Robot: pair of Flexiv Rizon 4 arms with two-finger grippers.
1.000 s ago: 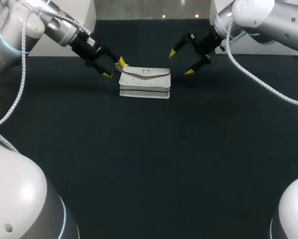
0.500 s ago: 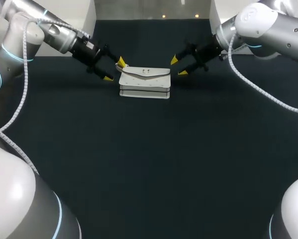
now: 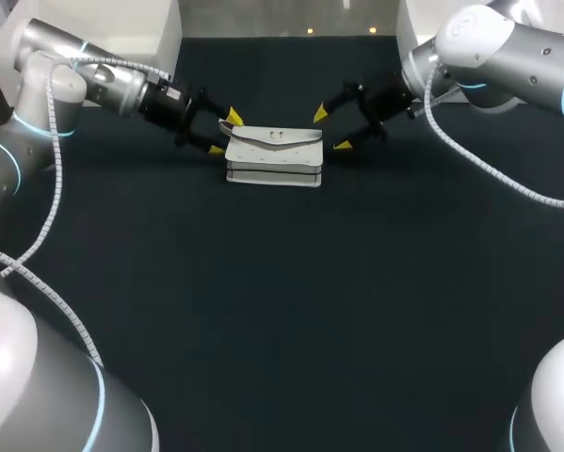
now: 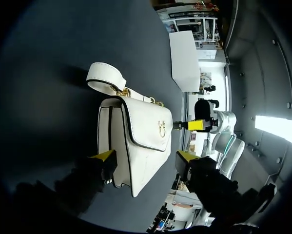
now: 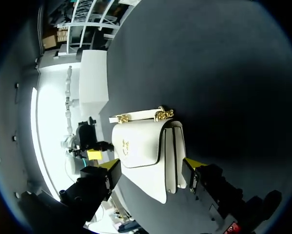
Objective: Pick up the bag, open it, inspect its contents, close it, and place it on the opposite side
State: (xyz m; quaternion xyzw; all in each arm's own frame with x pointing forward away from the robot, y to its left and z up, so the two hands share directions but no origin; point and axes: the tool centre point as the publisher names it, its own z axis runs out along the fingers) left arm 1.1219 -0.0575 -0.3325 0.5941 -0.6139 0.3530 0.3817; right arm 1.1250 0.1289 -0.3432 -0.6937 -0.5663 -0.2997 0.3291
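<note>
A white flap bag [image 3: 274,156] with a gold clasp stands upright on the dark table toward the back. Its strap [image 4: 106,77] with gold chain links lies folded at the top. My left gripper [image 3: 223,134] is open at the bag's left end, one yellow tip behind it and one in front. In the left wrist view the bag [image 4: 136,141] sits between the fingers of that gripper [image 4: 146,158], with a gap on the flap side. My right gripper [image 3: 330,130] is open at the bag's right end. Its wrist view shows the bag [image 5: 146,146] between the spread fingers of the right gripper [image 5: 152,165].
The dark table [image 3: 282,311] stretches wide in front of the bag and to both sides. White boxes [image 3: 121,28] stand beyond the back corners.
Both grippers have closed in on the bag's ends, the left from the left, the right from the right. The right one narrowed, then spread again. The bag has not moved.
</note>
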